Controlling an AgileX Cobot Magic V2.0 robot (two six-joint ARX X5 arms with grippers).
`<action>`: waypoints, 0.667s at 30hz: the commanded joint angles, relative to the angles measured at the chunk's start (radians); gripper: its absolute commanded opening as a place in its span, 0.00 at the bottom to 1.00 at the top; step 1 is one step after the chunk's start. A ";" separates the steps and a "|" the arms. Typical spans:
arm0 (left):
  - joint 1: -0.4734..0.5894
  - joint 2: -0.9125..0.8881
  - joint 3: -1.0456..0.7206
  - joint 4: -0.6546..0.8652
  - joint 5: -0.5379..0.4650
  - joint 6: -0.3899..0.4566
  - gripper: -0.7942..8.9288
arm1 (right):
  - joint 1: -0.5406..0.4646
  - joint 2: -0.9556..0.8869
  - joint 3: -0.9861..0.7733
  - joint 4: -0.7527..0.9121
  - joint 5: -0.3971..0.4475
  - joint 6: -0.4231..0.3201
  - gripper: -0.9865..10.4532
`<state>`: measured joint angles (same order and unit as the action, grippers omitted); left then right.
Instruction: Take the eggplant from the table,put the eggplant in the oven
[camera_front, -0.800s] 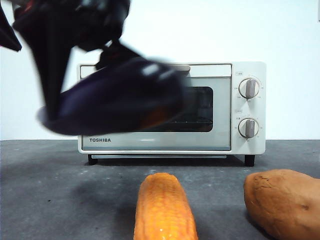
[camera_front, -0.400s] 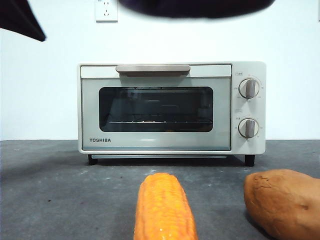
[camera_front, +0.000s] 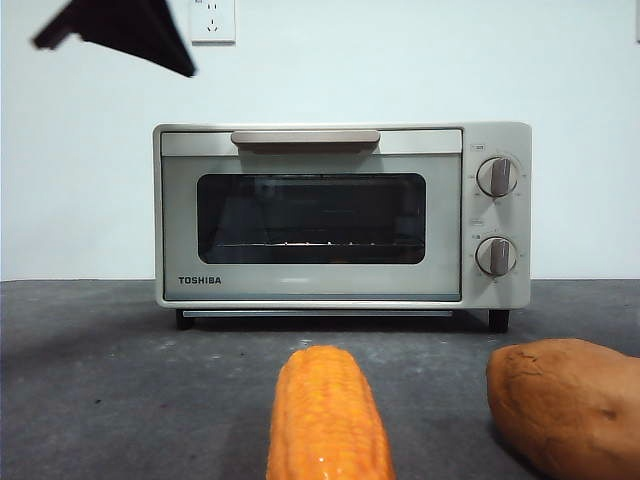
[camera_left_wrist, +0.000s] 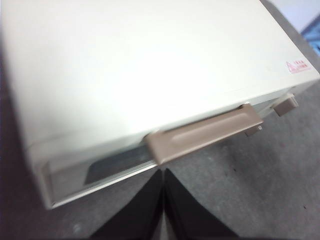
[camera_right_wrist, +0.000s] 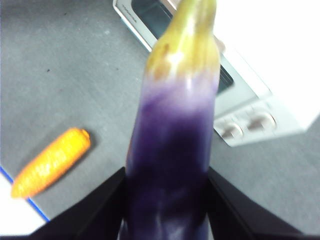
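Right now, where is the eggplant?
The eggplant is off the table, clamped in the right gripper high above the oven and corn cob; it shows only in the right wrist view.

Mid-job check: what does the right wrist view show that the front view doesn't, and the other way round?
Only the right wrist view shows the eggplant, clamped in the right gripper and lifted high above the table, stem end pointing away from the camera. Only the front view shows the sweet potato, the wall socket and a black arm tip at the top left. Both show the oven with its door shut, its two knobs, and the corn cob lying on the table.
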<state>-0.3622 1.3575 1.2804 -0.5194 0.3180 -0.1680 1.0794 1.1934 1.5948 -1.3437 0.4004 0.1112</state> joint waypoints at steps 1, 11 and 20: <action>-0.033 0.111 0.126 -0.050 0.004 0.060 0.09 | 0.013 -0.062 -0.050 -0.074 0.043 0.051 0.22; -0.134 0.373 0.394 -0.190 -0.020 0.128 0.09 | 0.013 -0.322 -0.260 -0.074 0.158 0.199 0.22; -0.190 0.445 0.432 -0.280 -0.147 0.174 0.09 | 0.013 -0.429 -0.280 -0.074 0.158 0.256 0.22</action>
<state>-0.5430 1.7630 1.6993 -0.7624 0.1833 -0.0212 1.0794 0.7547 1.3052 -1.3437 0.5522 0.3435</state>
